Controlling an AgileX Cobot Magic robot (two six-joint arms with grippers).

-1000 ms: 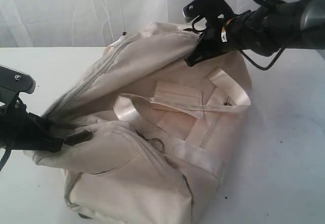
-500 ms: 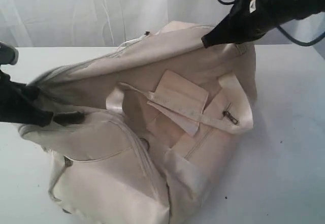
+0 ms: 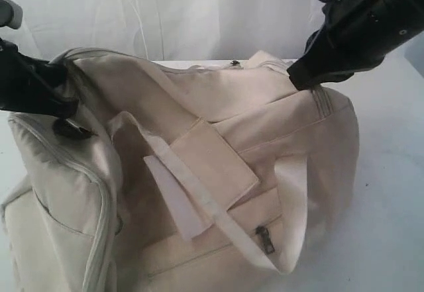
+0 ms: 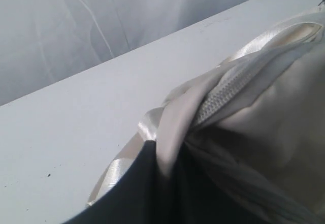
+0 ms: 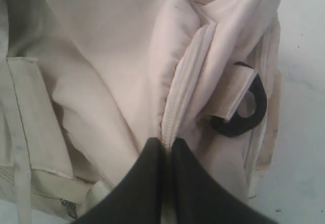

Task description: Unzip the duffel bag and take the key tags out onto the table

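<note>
The cream duffel bag (image 3: pixel 218 126) is held up by its top between both arms, its lower part still on the white table (image 3: pixel 391 193). My left gripper (image 3: pixel 65 103) is shut on the fabric at the bag's left end; in the left wrist view a fold by the grey zipper (image 4: pixel 218 92) runs down between the black fingers (image 4: pixel 137 183). At the bag's right top edge my right gripper (image 3: pixel 299 80) is shut on the zipper seam (image 5: pixel 175 107), beside the black oval eyelet (image 5: pixel 244 115). The main zipper looks closed. The key tags are hidden.
A pale webbing strap (image 3: pixel 189 202) and a square patch (image 3: pixel 215 159) hang down the bag's front, with a small zipper pull (image 3: pixel 265 239) below. A side pocket (image 3: pixel 59 193) bulges at the left. The white curtain (image 3: pixel 165 14) stands behind the table.
Both grippers have risen with the bag in them. The bag's top edge has come up and the bag has tipped, so its front face and strap now hang downward.
</note>
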